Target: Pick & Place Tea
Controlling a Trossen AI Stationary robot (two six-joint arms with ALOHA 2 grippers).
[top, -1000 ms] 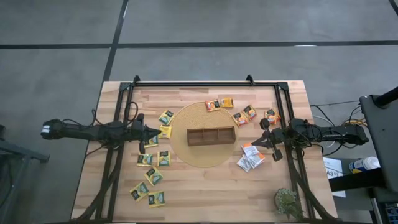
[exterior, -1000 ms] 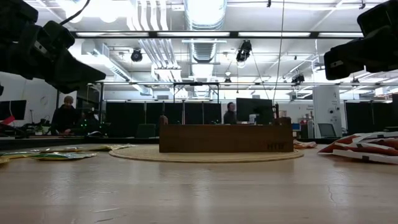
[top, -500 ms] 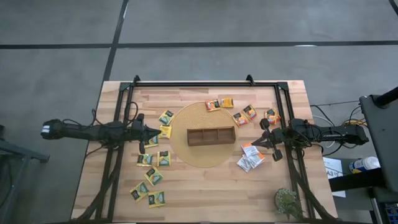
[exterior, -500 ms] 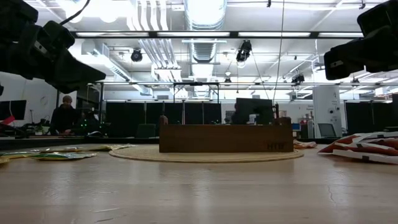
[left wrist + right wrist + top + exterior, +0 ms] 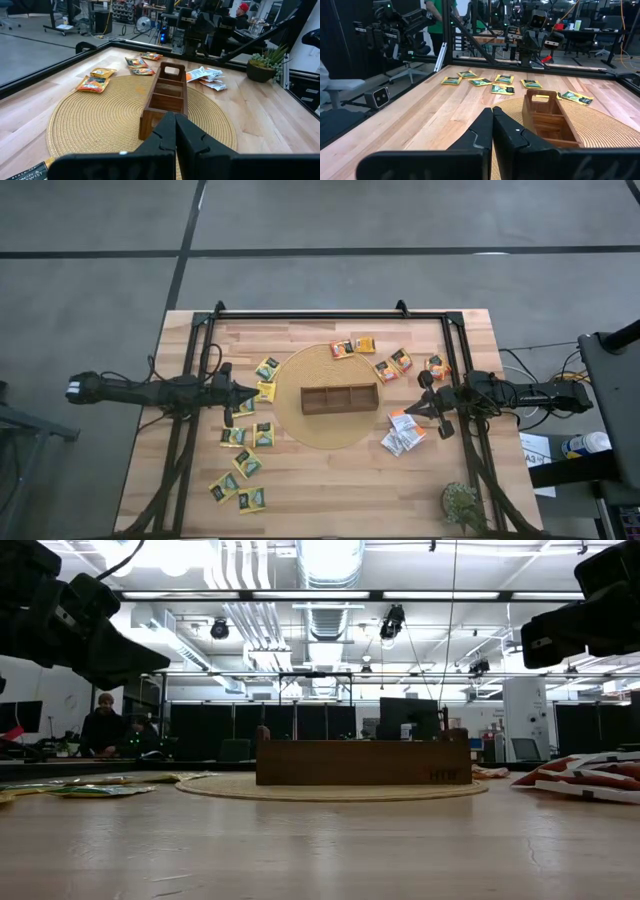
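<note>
Fingers (image 5: 176, 131) on the left arm pressed together, right fingers (image 5: 492, 127) too, flat square tea packets (image 5: 248, 462) scattered on the counter (image 5: 330, 490), eight yellow-green, five orange, three white-orange

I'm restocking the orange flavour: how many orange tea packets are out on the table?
5 orange packets: one and another by the woven mat's far edge, two right of it, one farthest right. More may hide under the arms.

Yellow-green tea packets (image 5: 248, 463), brown tray (image 5: 339, 398)
</note>
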